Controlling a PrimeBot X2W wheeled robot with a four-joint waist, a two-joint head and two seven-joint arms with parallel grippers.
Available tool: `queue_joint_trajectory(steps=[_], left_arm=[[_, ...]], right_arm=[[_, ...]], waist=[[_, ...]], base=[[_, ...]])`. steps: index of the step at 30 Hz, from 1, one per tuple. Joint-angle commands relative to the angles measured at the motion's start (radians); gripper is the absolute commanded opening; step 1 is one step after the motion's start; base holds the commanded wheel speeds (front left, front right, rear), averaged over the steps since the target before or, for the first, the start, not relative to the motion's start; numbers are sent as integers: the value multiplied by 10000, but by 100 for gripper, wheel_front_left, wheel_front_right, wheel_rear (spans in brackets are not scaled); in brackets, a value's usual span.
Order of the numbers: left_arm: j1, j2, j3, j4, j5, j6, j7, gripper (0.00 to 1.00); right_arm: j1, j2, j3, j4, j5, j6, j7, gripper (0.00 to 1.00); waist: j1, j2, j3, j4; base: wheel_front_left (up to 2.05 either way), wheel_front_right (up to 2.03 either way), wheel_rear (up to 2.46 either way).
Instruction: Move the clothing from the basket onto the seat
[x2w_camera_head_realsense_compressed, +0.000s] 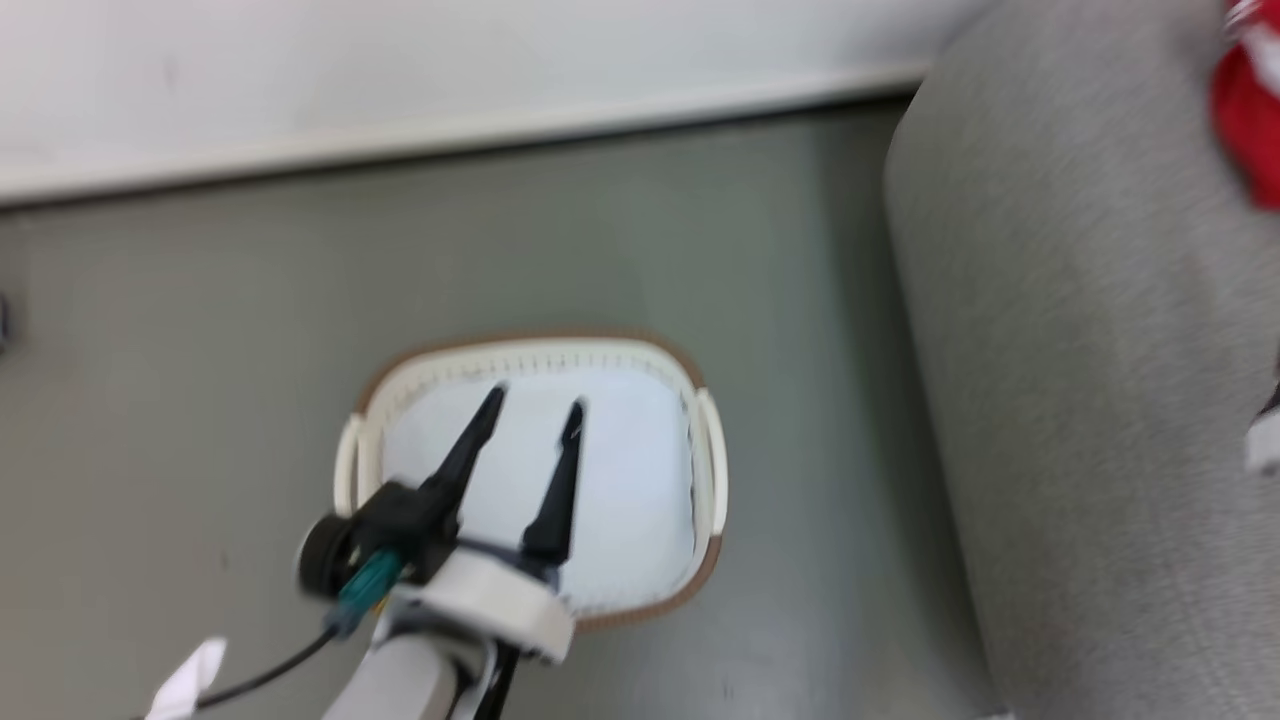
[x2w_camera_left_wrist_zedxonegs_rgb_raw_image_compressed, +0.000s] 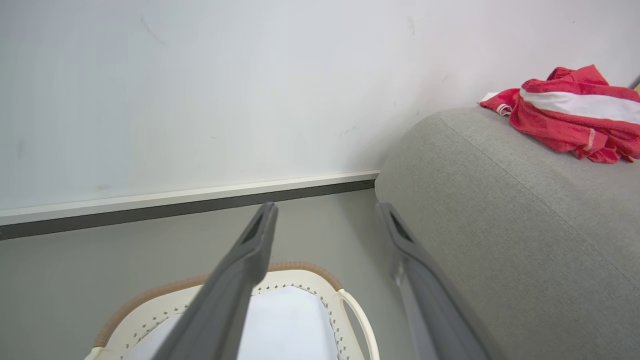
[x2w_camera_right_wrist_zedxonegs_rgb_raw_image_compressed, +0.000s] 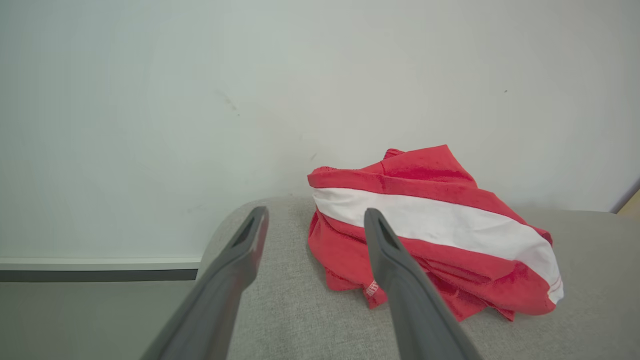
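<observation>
The red clothing (x2w_camera_right_wrist_zedxonegs_rgb_raw_image_compressed: 440, 240) with a broad white band lies crumpled on the grey seat (x2w_camera_right_wrist_zedxonegs_rgb_raw_image_compressed: 300, 320); it also appears as clothing (x2w_camera_left_wrist_zedxonegs_rgb_raw_image_compressed: 575, 115) on the seat (x2w_camera_left_wrist_zedxonegs_rgb_raw_image_compressed: 500, 225) and as a red patch of clothing (x2w_camera_head_realsense_compressed: 1245, 110) at the top right corner. My right gripper (x2w_camera_right_wrist_zedxonegs_rgb_raw_image_compressed: 315, 222) hangs open just short of the clothing, nothing between its fingers. The cream basket (x2w_camera_head_realsense_compressed: 700, 420) stands on the floor left of the seat (x2w_camera_head_realsense_compressed: 1080, 350), showing only its pale lining. My left gripper (x2w_camera_head_realsense_compressed: 535, 400) is open above the basket (x2w_camera_left_wrist_zedxonegs_rgb_raw_image_compressed: 320, 280), empty; in the left wrist view that gripper (x2w_camera_left_wrist_zedxonegs_rgb_raw_image_compressed: 327, 210) points toward the wall.
A white wall with a baseboard (x2w_camera_head_realsense_compressed: 450, 140) runs behind the basket and the seat. Grey floor (x2w_camera_head_realsense_compressed: 200, 350) surrounds the basket. A white scrap (x2w_camera_head_realsense_compressed: 190, 680) and a black cable (x2w_camera_head_realsense_compressed: 270, 670) lie by my left forearm. A small pale part (x2w_camera_head_realsense_compressed: 1262, 440) shows at the right edge.
</observation>
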Motion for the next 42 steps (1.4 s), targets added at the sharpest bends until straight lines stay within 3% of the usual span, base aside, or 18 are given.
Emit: queue_joint_trajectory(steps=[1,7,12,18,29,42], left_arm=[[532,117,180,-89,-197,92,-46,100],[2299,322,827,-566,-329,296,-78,100],[3701,143,1514,-868,-288,310,-76,100],[4686,-284,2615,-839,-39,30,-78,100],[5496,-785,4407,-437,866,-549,-79,100],[5225,-1136,4921,-418,1378,-1265,-80,100]], right_arm=[[682,141,44,-326,159,-22,10,100],[2880,940,587,-1610,47,-22,12,100],[4445,1683,1020,-2202,-36,-22,12,100],[5717,2004,1664,-2356,-342,-22,11,100],[6022,2058,2260,-1975,-109,-22,10,100],[5776,2061,2543,-1704,193,-22,10,100]], waist=[[3,0,-1850,-294],[3,0,-3277,19],[3,0,-4176,242],[3,0,-4587,486],[3,0,-5007,632],[3,0,-4892,817]], base=[[0,0,0],[0,0,0],[0,0,0],[0,0,0],[0,0,0],[0,0,0]])
